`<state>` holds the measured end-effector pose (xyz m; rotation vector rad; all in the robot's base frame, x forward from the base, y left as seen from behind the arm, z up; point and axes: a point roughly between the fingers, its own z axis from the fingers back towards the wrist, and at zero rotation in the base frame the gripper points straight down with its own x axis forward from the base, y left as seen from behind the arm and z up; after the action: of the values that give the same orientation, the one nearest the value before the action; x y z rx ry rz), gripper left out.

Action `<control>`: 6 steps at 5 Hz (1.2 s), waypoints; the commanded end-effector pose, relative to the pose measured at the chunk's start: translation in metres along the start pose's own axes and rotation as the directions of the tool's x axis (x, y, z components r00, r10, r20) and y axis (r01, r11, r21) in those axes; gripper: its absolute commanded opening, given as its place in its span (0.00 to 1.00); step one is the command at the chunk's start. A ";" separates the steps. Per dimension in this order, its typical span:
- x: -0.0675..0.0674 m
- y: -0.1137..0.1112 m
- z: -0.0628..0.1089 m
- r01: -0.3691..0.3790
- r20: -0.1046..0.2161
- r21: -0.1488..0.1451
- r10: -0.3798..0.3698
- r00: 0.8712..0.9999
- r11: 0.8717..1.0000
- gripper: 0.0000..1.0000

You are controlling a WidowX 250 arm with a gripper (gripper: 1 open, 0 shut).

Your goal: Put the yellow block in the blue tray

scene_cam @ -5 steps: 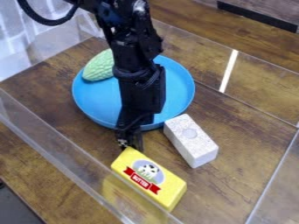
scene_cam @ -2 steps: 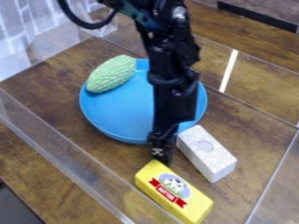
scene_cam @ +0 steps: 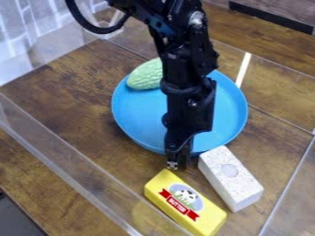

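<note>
The yellow block (scene_cam: 185,201), with a red band and a white cartoon face on top, lies flat on the wooden table near its front edge. The blue tray (scene_cam: 135,115) sits behind it, partly hidden by the black arm. My gripper (scene_cam: 176,159) points down at the tray's front rim, just behind the yellow block's far end. Its dark fingers look narrow and close together, and I cannot make out a gap or anything between them. Whether they touch the rim or the block does not show.
A green bumpy lump (scene_cam: 147,74) rests in the back left of the tray. A white speckled block (scene_cam: 231,177) lies right of the yellow block, close to the tray's rim. A clear wall (scene_cam: 55,161) runs along the table's front left edge.
The arm has moved to the right in the picture. The tray, the green lump and both blocks also sit further right and lower in the picture than before.
</note>
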<state>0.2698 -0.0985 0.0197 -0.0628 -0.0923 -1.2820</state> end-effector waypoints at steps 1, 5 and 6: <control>0.007 0.000 0.007 0.070 -0.002 -0.006 -0.070 0.998 0.998 0.00; -0.007 0.014 0.006 0.225 -0.034 -0.044 -0.226 0.974 0.973 1.00; -0.011 0.021 0.003 0.235 -0.049 -0.051 -0.237 0.970 0.971 1.00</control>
<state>0.2830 -0.0909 0.0213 -0.0632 -0.0204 -1.5455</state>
